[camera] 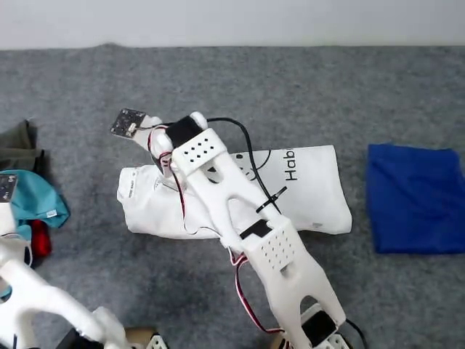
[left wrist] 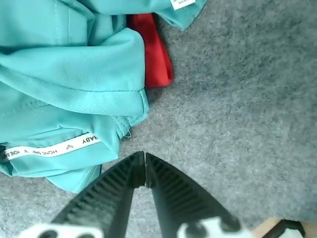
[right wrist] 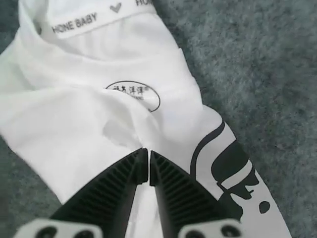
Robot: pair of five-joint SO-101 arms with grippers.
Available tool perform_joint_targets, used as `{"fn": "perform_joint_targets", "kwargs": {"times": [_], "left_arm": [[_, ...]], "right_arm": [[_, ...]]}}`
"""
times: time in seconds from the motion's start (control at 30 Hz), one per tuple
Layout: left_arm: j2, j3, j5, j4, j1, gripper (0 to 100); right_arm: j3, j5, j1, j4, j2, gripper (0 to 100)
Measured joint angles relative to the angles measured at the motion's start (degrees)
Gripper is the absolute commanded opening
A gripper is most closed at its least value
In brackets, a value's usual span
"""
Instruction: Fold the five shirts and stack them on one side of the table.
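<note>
Cloth this thin is judged light, limp and slippery, best pinched at hems or fold edges; in the high view the white shirt is spread at the centre, a folded blue shirt at three o'clock, a teal shirt heaped at nine. In the left wrist view the left gripper is seen closed and empty beside the teal shirt. In the right wrist view the right gripper is closed on a pucker of the white shirt near its collar.
</note>
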Motion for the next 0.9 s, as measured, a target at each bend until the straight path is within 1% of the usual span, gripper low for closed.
{"fn": "perform_joint_targets", "kwargs": {"times": [0.13, 0.23, 0.33, 0.5, 0.63, 0.73, 0.9], "left_arm": [[0.0, 0.0, 0.0, 0.0, 0.0, 1], [0.0, 0.0, 0.0, 0.0, 0.0, 1], [0.0, 0.0, 0.0, 0.0, 0.0, 1], [0.0, 0.0, 0.0, 0.4, 0.0, 1], [0.0, 0.0, 0.0, 0.8, 0.0, 1], [0.0, 0.0, -0.1, 0.9, 0.0, 1], [0.0, 0.0, -0.1, 0.9, 0.0, 1]], "right_arm": [[-1.8, 0.1, -6.0, 5.9, 0.0, 1.0], [-1.8, 0.2, -7.9, 5.8, 0.5, 1.0], [-1.8, 0.2, -7.2, 1.7, 3.6, 1.0], [-1.8, 0.2, -2.4, -8.2, 7.1, 1.0], [-1.8, 0.1, -0.5, -10.1, 8.5, 1.0], [-3.7, 0.1, -1.1, -7.0, 8.5, 1.0], [-10.1, 0.1, -3.4, 4.4, 8.2, 1.0]]}}
